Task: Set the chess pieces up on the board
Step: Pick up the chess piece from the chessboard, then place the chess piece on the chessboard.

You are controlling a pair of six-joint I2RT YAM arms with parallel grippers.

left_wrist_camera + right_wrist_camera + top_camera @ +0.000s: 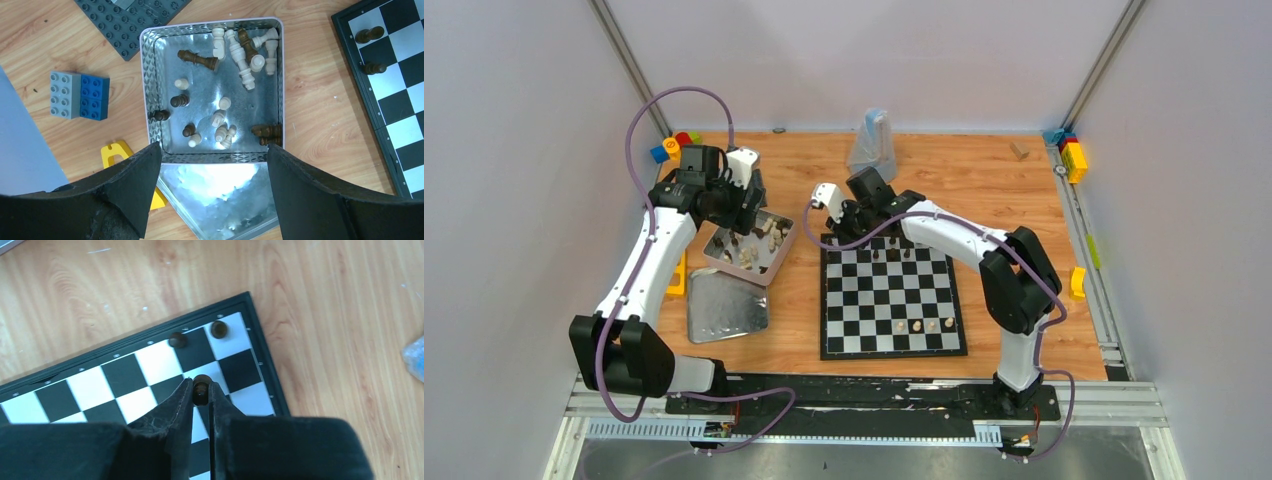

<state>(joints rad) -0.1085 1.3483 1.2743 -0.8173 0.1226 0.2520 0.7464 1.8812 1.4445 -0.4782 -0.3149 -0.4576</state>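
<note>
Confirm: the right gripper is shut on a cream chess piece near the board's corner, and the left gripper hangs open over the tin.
Not cream: the right wrist view shows the chess piece in the right gripper is dark brown. It is near the board's corner, and the left gripper hangs open over the tin.

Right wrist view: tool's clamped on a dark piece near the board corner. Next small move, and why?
Probably a short lowering to set the piece down. The right tool is shut on a dark piece held above the board, with two more dark pieces on the edge row just beyond it. Lowering first should bring it to the board before the tool opens.
</note>
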